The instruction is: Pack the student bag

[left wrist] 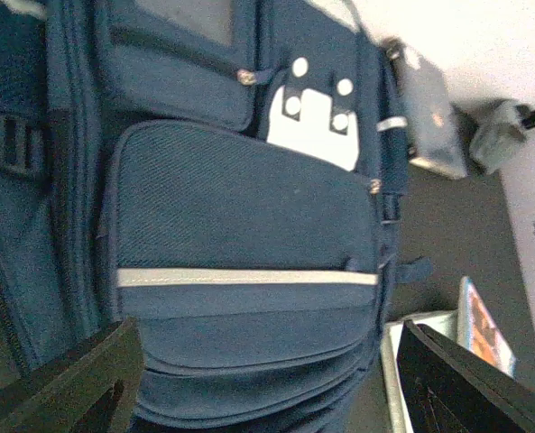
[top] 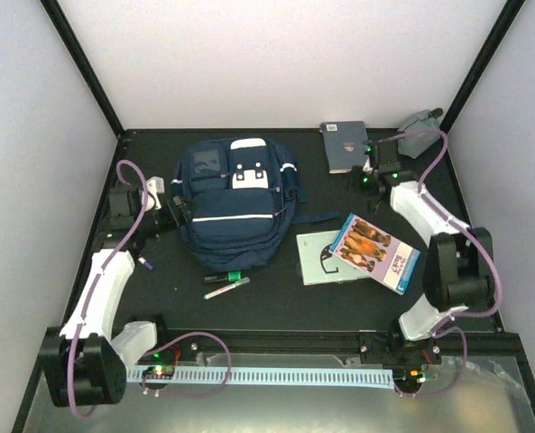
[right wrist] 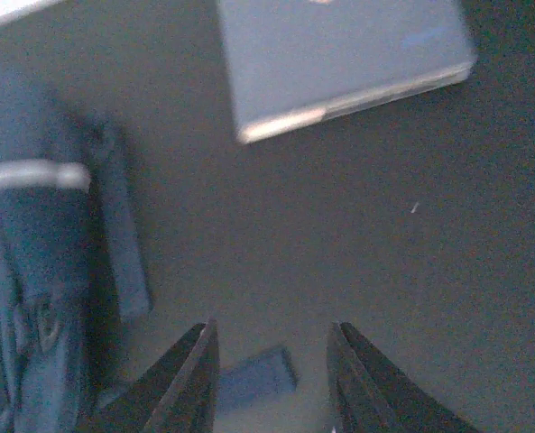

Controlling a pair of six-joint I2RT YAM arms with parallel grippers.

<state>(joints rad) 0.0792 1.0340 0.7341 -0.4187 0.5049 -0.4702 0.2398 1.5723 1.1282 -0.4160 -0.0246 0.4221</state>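
Left gripper (left wrist: 269, 336) first: fingers (left wrist: 69, 388) spread wide, nothing btwn them, nothing held. It sits at the left flank of the student bag (top: 234, 203). Its cam looks across the front pocket w/ the white stripe (left wrist: 249, 277) and the white buckle patch (left wrist: 314, 126). I can't tell from either view whether a fingertip touches the fabric.

Right gripper (right wrist: 272, 329): jaws partly apart, narrower than the left, gripping nothing. It hangs over bare table (right wrist: 357, 234) right of the bag, just off the near right corner of a grey-blue book (right wrist: 339, 63). Below the gap I see a small blue tab (right wrist: 260, 379) lying on the mat. That wrist pic is blurry, so I can't say what the tab belongs to.

Bag pos: lies flat, front up, left of centre on the black table, top end toward the back wall. One strap (top: 317, 218) trails out to the right.

Other items, all outside the bag:
- picture book (top: 375, 253) w/ animals on the cover, partly on top of a white booklet (top: 319, 257), right of centre
- two markers (top: 226, 287) just beside the bag's near end
- small pen (top: 146, 264) near the left arm
- grey pouch (top: 420, 135) in the far right corner, near the grey-blue book
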